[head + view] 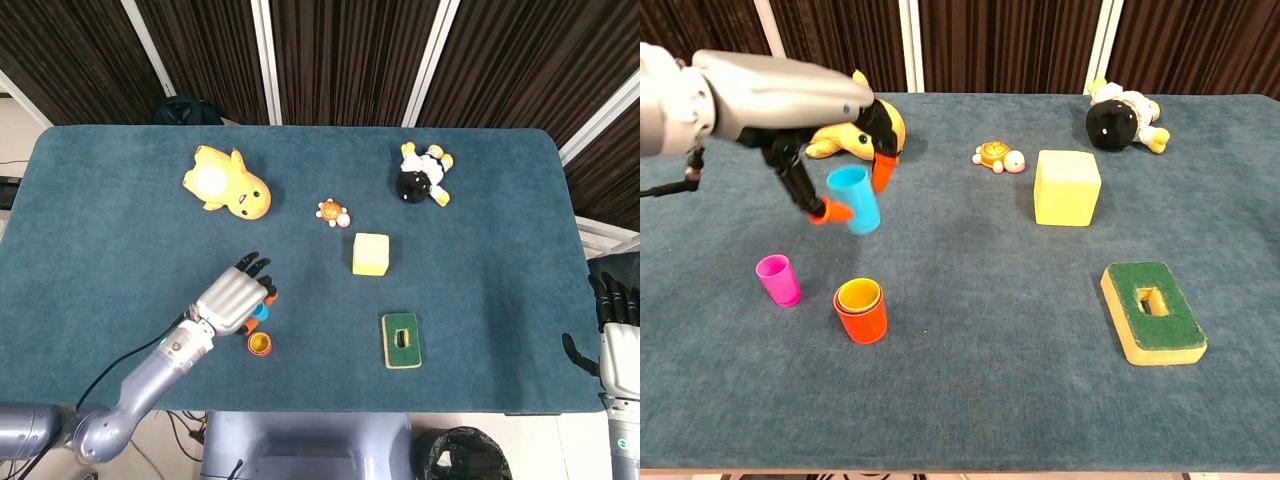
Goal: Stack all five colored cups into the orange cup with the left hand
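Gripping the blue cup [854, 199] between its orange-tipped fingers, my left hand [800, 105] holds it in the air, with the orange cup [861, 311], a yellow one nested inside, below it and the pink cup [778, 280] lower left.

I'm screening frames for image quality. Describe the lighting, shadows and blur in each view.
Head view: even, soft light, no glare on the table; left hand sharp.
Chest view: equally even; faint soft shadows beside the yellow block; blue cup slightly soft-edged, orange cup crisp.
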Motion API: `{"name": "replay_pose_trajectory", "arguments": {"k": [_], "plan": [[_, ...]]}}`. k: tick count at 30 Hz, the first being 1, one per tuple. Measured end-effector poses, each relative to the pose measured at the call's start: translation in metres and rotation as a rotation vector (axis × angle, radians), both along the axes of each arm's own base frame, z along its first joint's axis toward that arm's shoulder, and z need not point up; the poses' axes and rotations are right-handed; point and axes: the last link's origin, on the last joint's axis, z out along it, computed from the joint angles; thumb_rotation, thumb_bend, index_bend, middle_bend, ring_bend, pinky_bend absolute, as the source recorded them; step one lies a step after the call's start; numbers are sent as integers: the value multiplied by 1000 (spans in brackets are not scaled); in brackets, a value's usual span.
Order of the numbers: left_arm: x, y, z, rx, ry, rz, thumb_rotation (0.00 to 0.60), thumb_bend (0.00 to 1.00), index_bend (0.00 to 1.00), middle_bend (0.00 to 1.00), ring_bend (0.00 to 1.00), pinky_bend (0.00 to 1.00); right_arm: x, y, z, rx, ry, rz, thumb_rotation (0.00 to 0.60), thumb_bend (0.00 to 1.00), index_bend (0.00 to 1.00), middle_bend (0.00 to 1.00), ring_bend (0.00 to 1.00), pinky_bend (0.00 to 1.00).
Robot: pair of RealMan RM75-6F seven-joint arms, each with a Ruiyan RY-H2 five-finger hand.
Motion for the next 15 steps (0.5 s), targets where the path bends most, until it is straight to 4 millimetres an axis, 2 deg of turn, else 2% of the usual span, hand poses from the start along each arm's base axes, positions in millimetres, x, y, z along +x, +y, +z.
{"name": "replay_pose_trajectory", "arguments": {"k": [6, 15], "plan": [[-3, -15, -4, -47, 40, -23, 600, 326, 515, 344, 81, 86, -1, 0, 0, -3, 3, -1, 600, 373, 60, 45, 67, 5], [-9, -23, -16, -77, 56, -33, 600, 326, 515, 343, 81, 85, -1, 0, 1, -6, 3, 0, 600, 374, 60, 45, 67, 3]]}}
